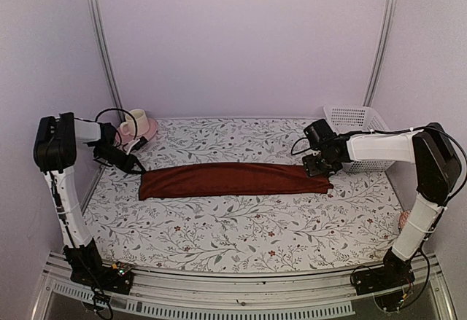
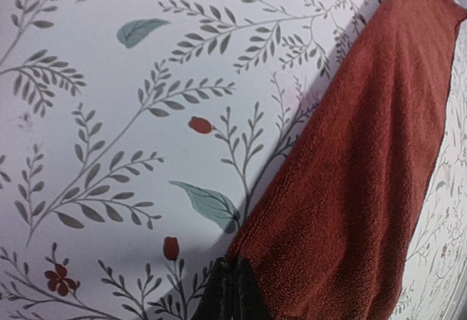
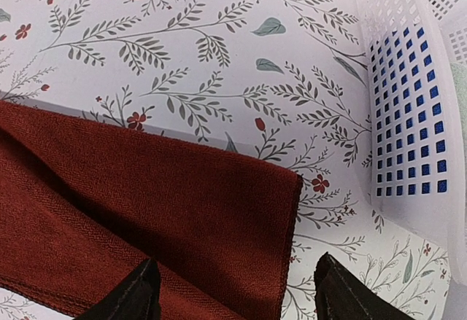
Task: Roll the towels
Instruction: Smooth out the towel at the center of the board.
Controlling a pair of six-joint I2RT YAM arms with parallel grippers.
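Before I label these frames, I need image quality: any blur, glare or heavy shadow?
Top external: sharp, evenly lit, maroon towel clear. Left wrist: very close, slightly soft, shadow along the towel's edge. Right wrist: sharp; white basket brightly washed out.

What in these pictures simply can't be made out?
- Left wrist view: whether the left gripper pinches the maroon towel; the frame's bottom edge cuts it off.
- Right wrist view: what the blue thing inside the basket is; the mesh wall screens it.
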